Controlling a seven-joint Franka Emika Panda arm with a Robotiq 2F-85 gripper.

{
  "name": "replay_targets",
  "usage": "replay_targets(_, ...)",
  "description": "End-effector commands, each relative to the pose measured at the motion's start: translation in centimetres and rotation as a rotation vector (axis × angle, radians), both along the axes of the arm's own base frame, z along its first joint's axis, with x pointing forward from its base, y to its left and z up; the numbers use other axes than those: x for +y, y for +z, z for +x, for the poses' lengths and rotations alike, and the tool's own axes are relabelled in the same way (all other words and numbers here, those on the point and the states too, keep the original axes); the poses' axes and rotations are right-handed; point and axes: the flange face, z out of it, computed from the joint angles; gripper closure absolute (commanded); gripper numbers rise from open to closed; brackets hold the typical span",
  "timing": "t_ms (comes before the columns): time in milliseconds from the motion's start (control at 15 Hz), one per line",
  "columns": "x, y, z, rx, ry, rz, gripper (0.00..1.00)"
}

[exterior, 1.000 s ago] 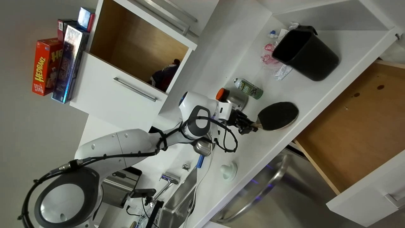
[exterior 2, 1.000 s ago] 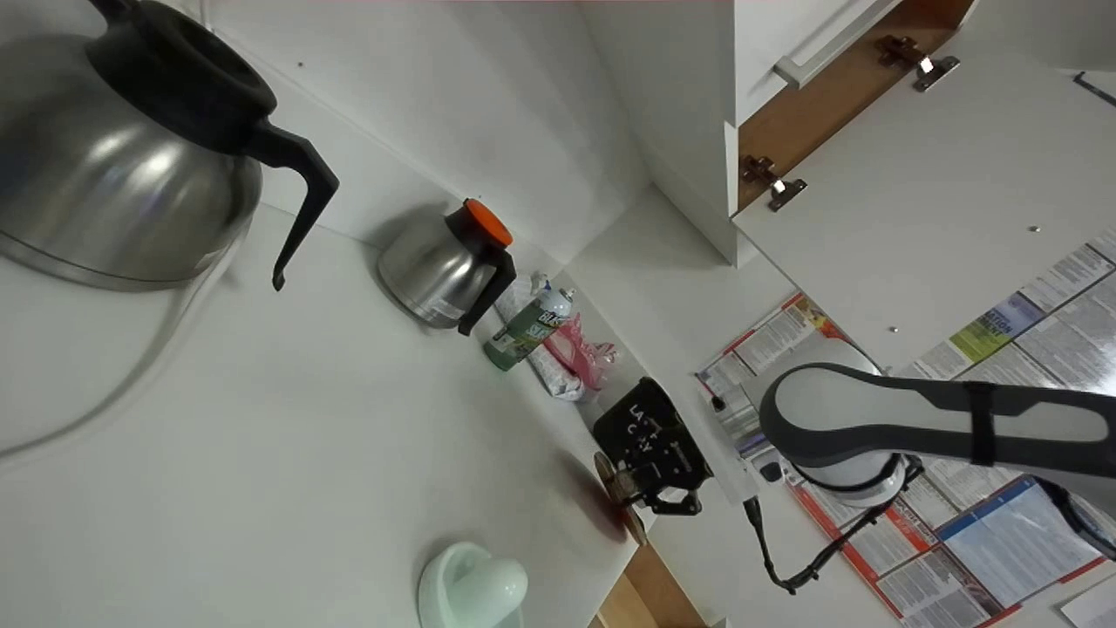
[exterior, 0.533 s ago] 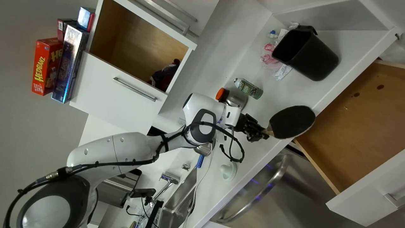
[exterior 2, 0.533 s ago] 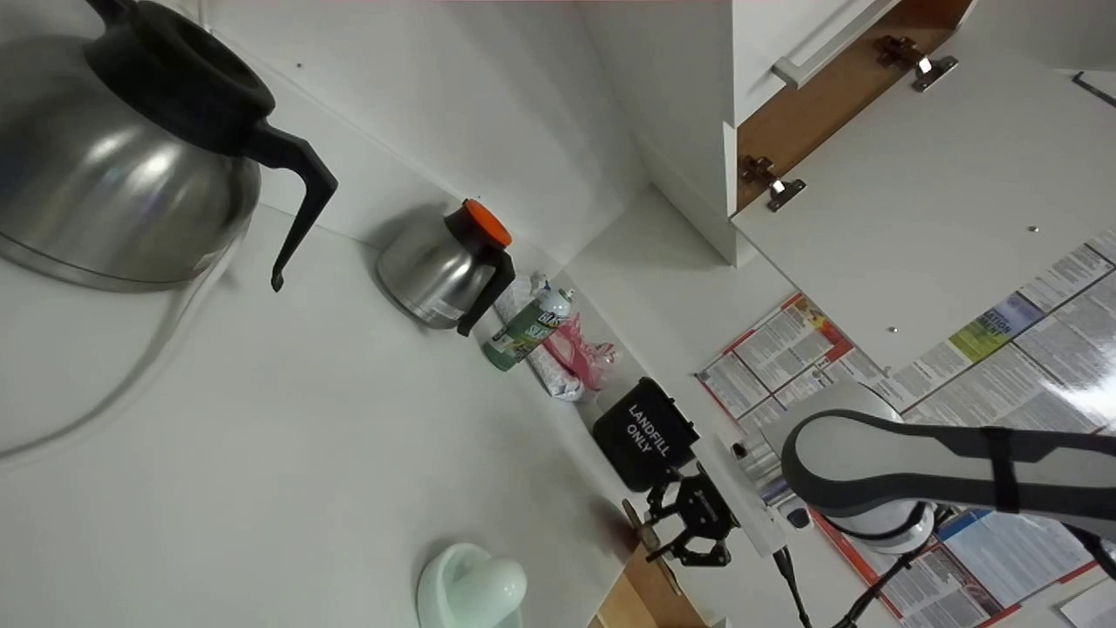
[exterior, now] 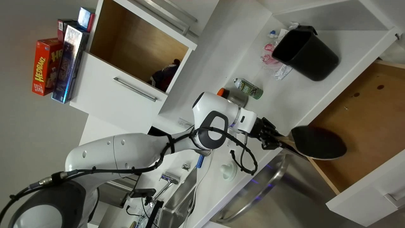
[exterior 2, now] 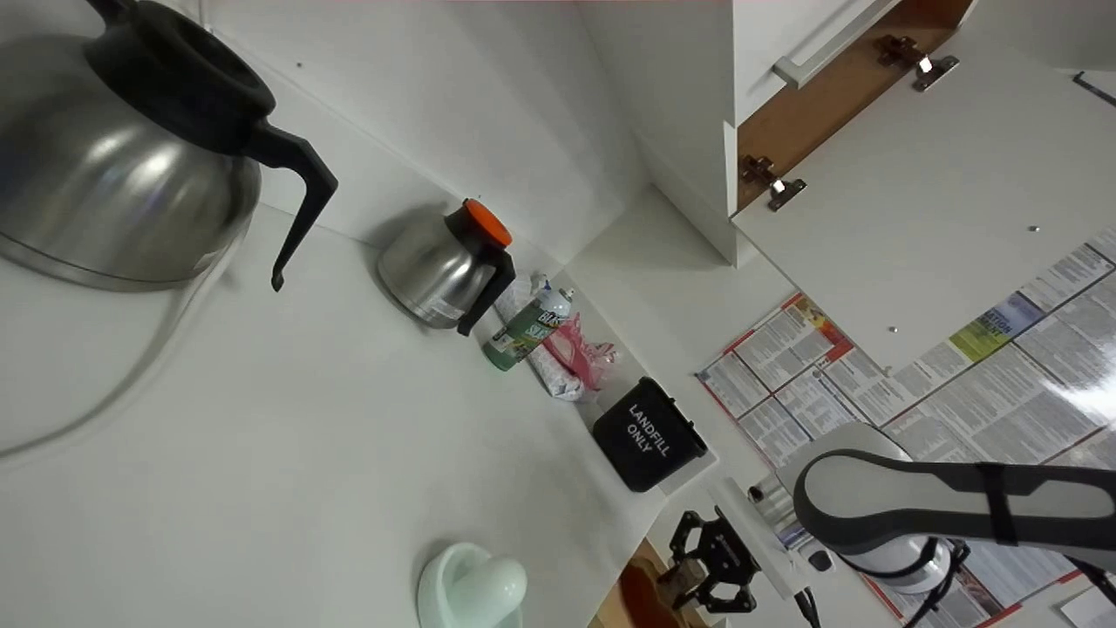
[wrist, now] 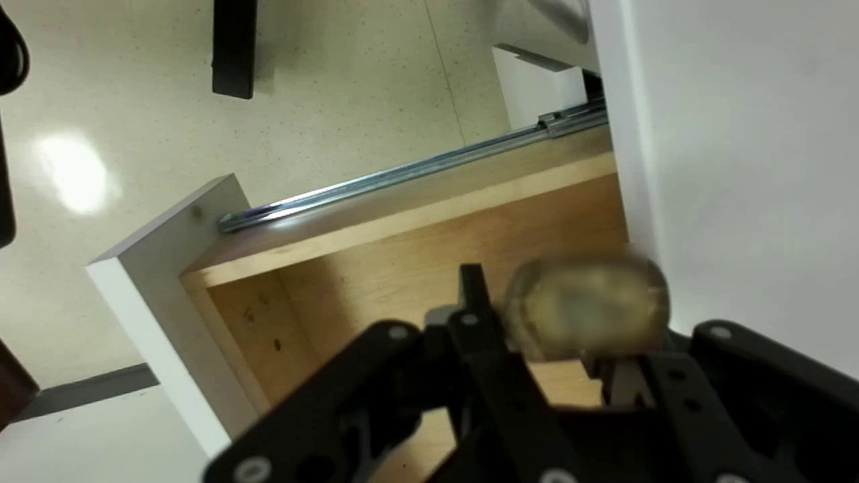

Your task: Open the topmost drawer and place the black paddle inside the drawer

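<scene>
The topmost drawer (exterior: pixel 376 120) is pulled open and shows its plain brown wooden inside. It also shows in the wrist view (wrist: pixel 402 275), and a corner shows in an exterior view (exterior 2: pixel 612 610). My gripper (exterior: pixel 281 141) is shut on the wooden handle of the black paddle (exterior: pixel 318 143). The paddle's black oval head is over the drawer opening; its height above the drawer floor cannot be told. Its reddish face shows in an exterior view (exterior 2: pixel 647 602), beside my gripper (exterior 2: pixel 678 589). In the wrist view the blurred handle end (wrist: pixel 584 305) sits between my gripper's fingers (wrist: pixel 474 288).
The white counter edge (exterior: pixel 335 87) runs along the drawer. A black bin (exterior: pixel 307 53), a spray can (exterior: pixel 249 88) and a steel pot (exterior 2: pixel 440 270) stand on the counter. A pale green object (exterior: pixel 228 171) lies near the front edge. A steel appliance handle (exterior: pixel 269 186) is beside the drawer.
My gripper has carried the paddle from above the counter, past its edge, to over the open drawer. The bin label is uncovered in an exterior view. The drawer has not moved.
</scene>
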Motion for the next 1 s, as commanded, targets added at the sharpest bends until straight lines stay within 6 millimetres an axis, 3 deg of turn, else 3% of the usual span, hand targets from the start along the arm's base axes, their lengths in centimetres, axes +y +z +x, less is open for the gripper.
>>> replay_targets(0, -2.8, -0.7, -1.2, 0.04, -0.022, -0.007, 0.91)
replay_targets(467, -8.3, -1.8, -1.7, 0.101, -0.065, -0.157, 0.91)
replay_targets(600, -8.2, -1.2, -1.5, 0.086, -0.047, -0.188, 0.91)
replay_targets(800, -6.4, 0.5, -0.9, 0.038, 0.011, -0.198, 0.91)
replay_targets(867, -5.8, 0.8, -0.9, 0.038, 0.021, -0.196, 0.62)
replay_targets(933, -5.2, 1.2, -1.1, 0.022, 0.033, -0.188, 0.4)
